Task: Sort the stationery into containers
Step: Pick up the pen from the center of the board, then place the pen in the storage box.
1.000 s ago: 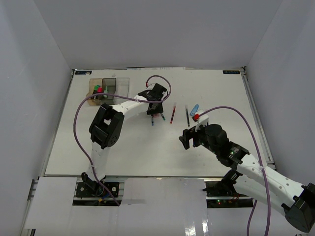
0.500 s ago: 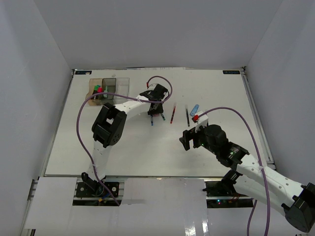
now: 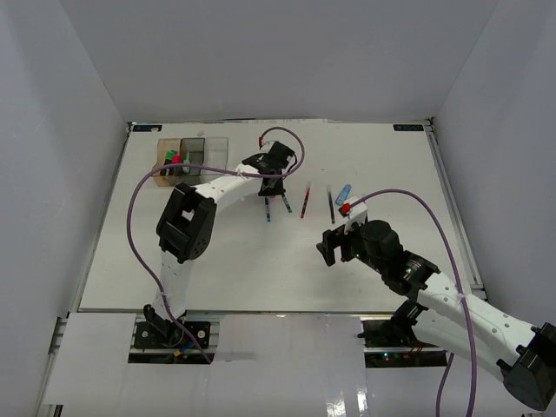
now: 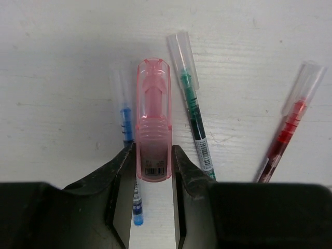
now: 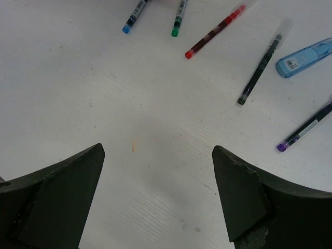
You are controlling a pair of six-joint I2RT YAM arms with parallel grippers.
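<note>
The pink piece (image 4: 153, 104) lies at frame centre between a blue pen (image 4: 126, 122) and a green pen (image 4: 193, 111), and the left gripper (image 4: 153, 158) clamps only its lower end. Its barcode (image 4: 154, 167) digits are unreadable. The right gripper (image 5: 158, 171) hangs spread wide, empty. Bins (image 3: 188, 153) sit upper left.

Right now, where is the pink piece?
Left wrist view, centre: the pink piece sits pinched in the left end effector, blue pen on its left, green pen on its right.

Capped piece (image 4: 153, 119) between left pen (image 4: 126, 122), middle pen (image 4: 193, 111); right pen (image 4: 288, 132) beyond
</note>
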